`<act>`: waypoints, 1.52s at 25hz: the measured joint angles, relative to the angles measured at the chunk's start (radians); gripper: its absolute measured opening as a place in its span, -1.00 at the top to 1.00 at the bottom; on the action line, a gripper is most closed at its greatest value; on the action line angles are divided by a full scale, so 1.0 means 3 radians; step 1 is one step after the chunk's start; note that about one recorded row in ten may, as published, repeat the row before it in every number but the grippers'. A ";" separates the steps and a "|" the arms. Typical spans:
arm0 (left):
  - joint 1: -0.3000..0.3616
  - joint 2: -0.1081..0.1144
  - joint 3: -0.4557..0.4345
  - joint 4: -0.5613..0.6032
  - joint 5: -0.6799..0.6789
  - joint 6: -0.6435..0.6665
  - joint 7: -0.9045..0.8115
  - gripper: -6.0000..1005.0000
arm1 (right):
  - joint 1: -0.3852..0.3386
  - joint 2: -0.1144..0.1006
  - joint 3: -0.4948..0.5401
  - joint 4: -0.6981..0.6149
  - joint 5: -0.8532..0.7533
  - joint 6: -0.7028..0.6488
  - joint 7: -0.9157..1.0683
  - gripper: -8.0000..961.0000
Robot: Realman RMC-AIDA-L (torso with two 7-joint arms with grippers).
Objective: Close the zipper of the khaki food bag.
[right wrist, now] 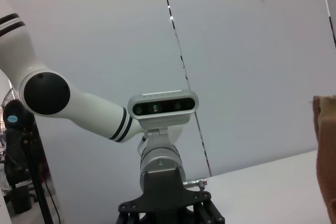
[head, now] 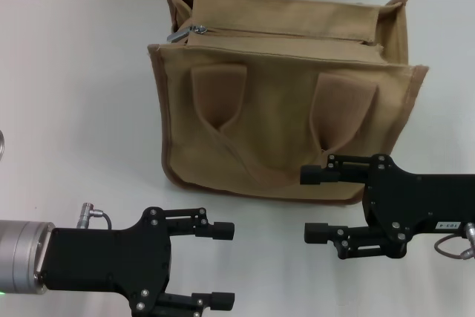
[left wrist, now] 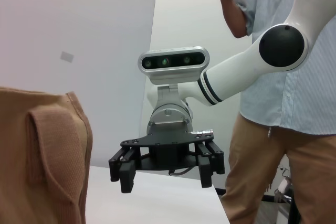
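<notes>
Left gripper (head: pixel 220 265): nearest the head camera, low on the left, hovering over bare white table (head: pixel 74 109); fingers spread wide, holding nothing, pointing toward the right gripper.
Right gripper (head: pixel 315 204): low on the right, fingers parted and empty, pointing back at the left one; its upper finger (head: pixel 319 175) overlaps the bag's lower front edge in the head view, whether it touches I can't tell.
Open room: clear tabletop between the two sets of fingertips, and wide open table to the bag's left.
Khaki food bag (head: pixel 282 109): standing upright beyond both grippers, centre-right, front panel and one looped handle (head: pixel 219 94) facing the robot.
Zipper (head: pixel 282 35): runs along the top panel; silver pull tab (head: pixel 178 34) sits at the bag's left end, well apart from both grippers.
Arm pose: both forearms come in level from the sides, wrists facing each other.
Background: person (left wrist: pixel 283 103) in a light shirt stands behind the right arm in the left wrist view.
</notes>
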 joint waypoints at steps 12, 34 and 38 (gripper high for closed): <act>-0.0003 -0.0001 -0.0130 0.0000 -0.0002 -0.0004 0.0013 -0.51 | -0.0003 0.0000 0.0030 0.0056 0.0000 0.0003 -0.0066 -0.56; -0.0186 0.0001 -0.1488 -0.0203 -0.0205 -0.1295 0.0082 -0.51 | 0.0022 0.0005 0.0039 0.0490 0.0132 0.0033 -0.0452 -0.56; -0.0339 -0.0008 -0.1454 -0.0269 -0.0270 -0.1315 0.0066 -0.51 | 0.0021 0.0005 0.0040 0.0505 0.0132 0.0029 -0.0453 -0.56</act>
